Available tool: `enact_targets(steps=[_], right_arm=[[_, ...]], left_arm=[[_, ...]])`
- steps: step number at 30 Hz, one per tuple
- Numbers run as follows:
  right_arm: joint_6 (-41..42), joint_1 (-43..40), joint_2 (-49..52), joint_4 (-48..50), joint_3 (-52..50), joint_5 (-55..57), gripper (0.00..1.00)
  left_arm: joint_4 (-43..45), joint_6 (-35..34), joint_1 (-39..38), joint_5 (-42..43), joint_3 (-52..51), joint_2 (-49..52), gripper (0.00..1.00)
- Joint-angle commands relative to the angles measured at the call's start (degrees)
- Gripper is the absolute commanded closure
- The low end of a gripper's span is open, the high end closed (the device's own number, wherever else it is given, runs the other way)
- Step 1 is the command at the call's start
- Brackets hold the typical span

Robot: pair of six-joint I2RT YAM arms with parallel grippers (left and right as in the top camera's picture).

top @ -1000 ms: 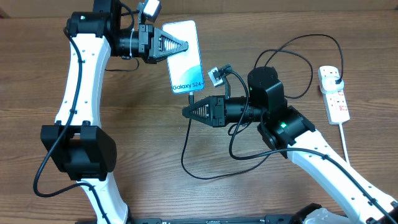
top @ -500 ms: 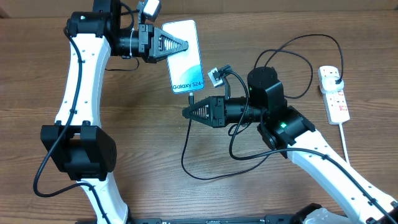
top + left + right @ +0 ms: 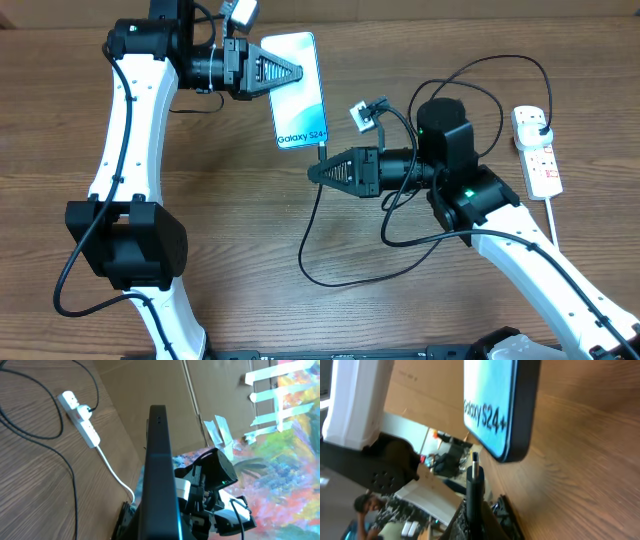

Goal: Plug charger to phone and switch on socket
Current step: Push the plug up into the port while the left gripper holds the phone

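Grips the phone (image 3: pixel 303 105) by one long edge in the closed left gripper (image 3: pixel 297 72), seemingly lifted clear of the table (image 3: pixel 220 260), lit screen up and bottom end turned toward the right arm, presumably to offer the port and brace against the push of plugging. Pinches the charger (image 3: pixel 306 235) near its connector in the closed right gripper (image 3: pixel 313 174), aimed at that bottom end and just short of it (from the right wrist view, connector tip (image 3: pixel 475 466) just below the phone's corner, not yet in, seemingly a little off the port's line). Leaves the rest of the cable slack in loops across the wood, likely so as not to drag on the tip. Finds the socket (image 3: pixel 538 150) lying flat, well apart at the far right, white plug (image 3: pixel 541 123) already seated, switch state too small to tell. Counts one phone, one charger, one socket, one plug in it, two grippers, both occupied.
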Motion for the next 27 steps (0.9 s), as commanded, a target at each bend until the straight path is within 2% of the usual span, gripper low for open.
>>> enact_targets(steps=[1,9,27], right_arm=[[-1.5,0.3,3.0,2.0,-0.6,-6.1,0.96],[0.3,0.2,5.9,12.5,-0.6,-12.4,0.96],[1.6,0.2,7.3,13.7,-0.6,-11.1,0.96]], left_arm=[[0.3,-0.9,-0.6,4.1,1.7,-1.0,0.96],[0.2,-1.0,-0.6,4.2,1.7,-1.0,0.96],[0.2,-4.5,-1.0,4.2,1.7,-1.0,0.96]])
